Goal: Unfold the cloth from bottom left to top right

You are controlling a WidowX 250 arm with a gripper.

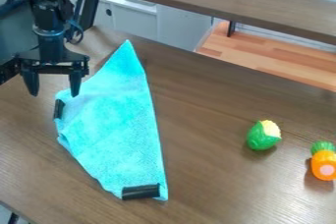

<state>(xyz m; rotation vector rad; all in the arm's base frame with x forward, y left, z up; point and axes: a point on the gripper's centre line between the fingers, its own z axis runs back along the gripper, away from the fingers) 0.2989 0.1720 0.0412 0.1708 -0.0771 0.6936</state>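
My gripper (54,90) hangs at the upper left with its two fingers spread apart and nothing between them. It is over the upper left side of the turquoise cloth (115,127), its right finger by the cloth's left edge. The cloth lies on the table in a long folded shape, with a pointed corner at the top and a wider lower end. One black strip sits on its left edge and another near its bottom corner. I cannot tell whether the fingertips touch the cloth.
A toy corn (264,135) in green husk lies to the right on the brown table (203,183). An orange toy carrot (323,163) with a green top is at the right edge. A raised brown shelf (216,2) crosses the top.
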